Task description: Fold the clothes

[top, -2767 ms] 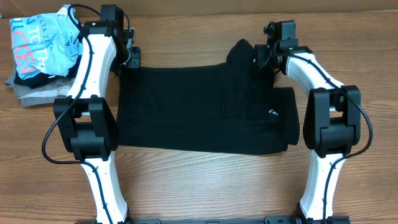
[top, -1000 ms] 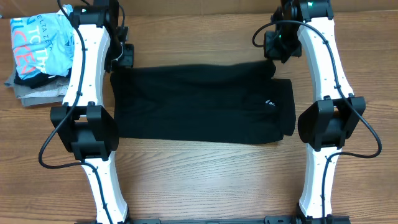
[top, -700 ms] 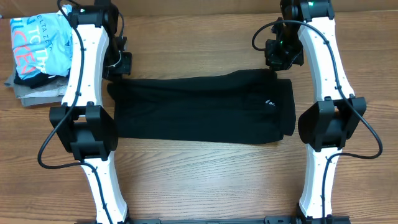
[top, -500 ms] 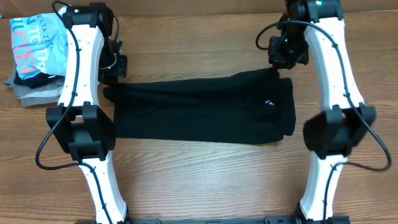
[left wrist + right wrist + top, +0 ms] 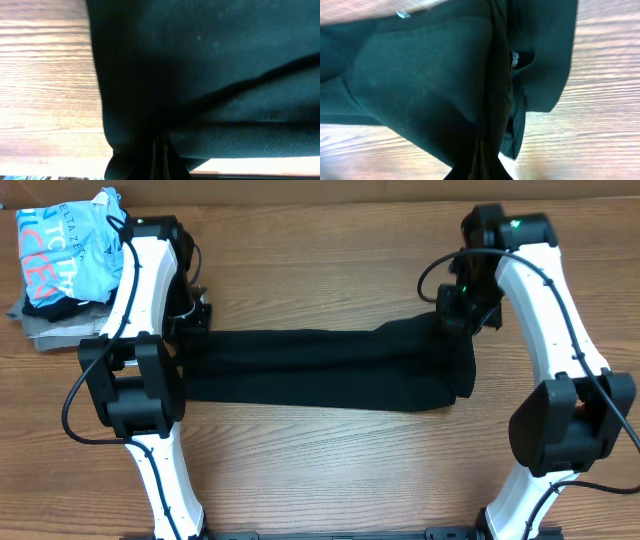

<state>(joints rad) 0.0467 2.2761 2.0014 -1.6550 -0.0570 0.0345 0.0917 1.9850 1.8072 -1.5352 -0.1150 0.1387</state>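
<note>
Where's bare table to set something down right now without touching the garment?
Two bare strips of table: one between the black garment and the near edge, one beyond it, between the left arm and right arm. The far left corner is crowded: a light blue shirt on folded clothes.

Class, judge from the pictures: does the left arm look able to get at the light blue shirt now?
Probably not. The shirt lies close by with nothing between, but the left gripper is shut on the black garment and would drag it along.
</note>
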